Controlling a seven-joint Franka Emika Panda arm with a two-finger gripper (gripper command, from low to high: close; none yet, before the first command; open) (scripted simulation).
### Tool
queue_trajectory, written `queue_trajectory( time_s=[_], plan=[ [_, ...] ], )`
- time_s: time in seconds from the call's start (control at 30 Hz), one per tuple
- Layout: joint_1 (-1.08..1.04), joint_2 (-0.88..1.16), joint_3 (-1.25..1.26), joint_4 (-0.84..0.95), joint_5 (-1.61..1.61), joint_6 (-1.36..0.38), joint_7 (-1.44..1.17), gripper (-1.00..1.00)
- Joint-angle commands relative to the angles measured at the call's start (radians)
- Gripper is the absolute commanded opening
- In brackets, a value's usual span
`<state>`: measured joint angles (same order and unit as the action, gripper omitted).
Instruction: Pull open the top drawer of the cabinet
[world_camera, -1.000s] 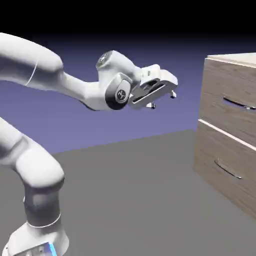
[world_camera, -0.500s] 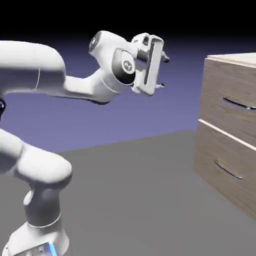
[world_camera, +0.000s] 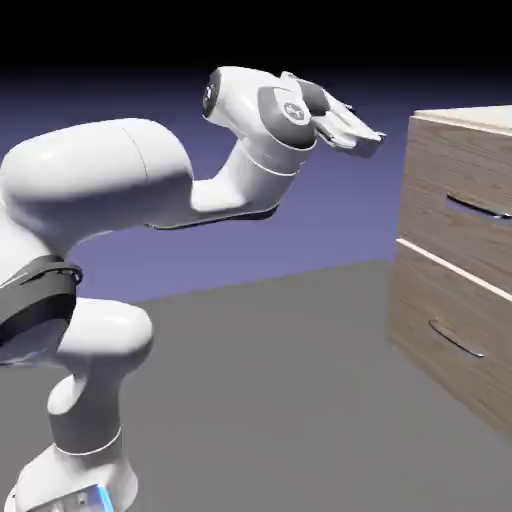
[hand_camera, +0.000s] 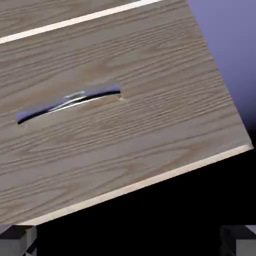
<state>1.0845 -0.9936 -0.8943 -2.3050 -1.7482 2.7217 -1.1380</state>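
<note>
**Open gripper level with the cabinet's top, well short of the drawer**

In the exterior view the white arm (world_camera: 120, 200) rises from the lower left and bends across the frame, carrying the gripper (world_camera: 362, 134) high and pointing toward the cabinet (world_camera: 440, 300) at the right edge. The gripper sits near the level of the paler top slab (world_camera: 470, 118), apart from the wood, with violet backdrop showing between them. It holds nothing. From this side its fingers overlap, so their spread is hard to read.

The hand view settles that: two grey fingertips (hand_camera: 17, 239) sit at the far bottom corners, wide apart, with only black between them, so the jaws stand fully open and empty.

The top drawer (world_camera: 460, 215) is closed, flush with the cabinet's face; its slim curved handle (world_camera: 478, 208) shows in the exterior view as a thin dark line. The hand view shows that handle (hand_camera: 70, 104) much larger, tilted across the wood grain, with the pale seam (hand_camera: 75, 21) above it in the rolled frame. Only the exterior view shows the lower drawer's handle (world_camera: 455, 340) and the grey worktop (world_camera: 260, 400).
</note>
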Motion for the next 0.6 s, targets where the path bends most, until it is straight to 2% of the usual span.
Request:
queue_trajectory(
  time_s=[0.0, 0.57],
  plan=[
    [0.025, -0.010, -0.021, 0.012, -0.041, -0.007, -0.044, 0.00],
    [0.447, -0.176, -0.373, 0.210, -0.728, -0.131, -0.783, 0.00]
  ],
)
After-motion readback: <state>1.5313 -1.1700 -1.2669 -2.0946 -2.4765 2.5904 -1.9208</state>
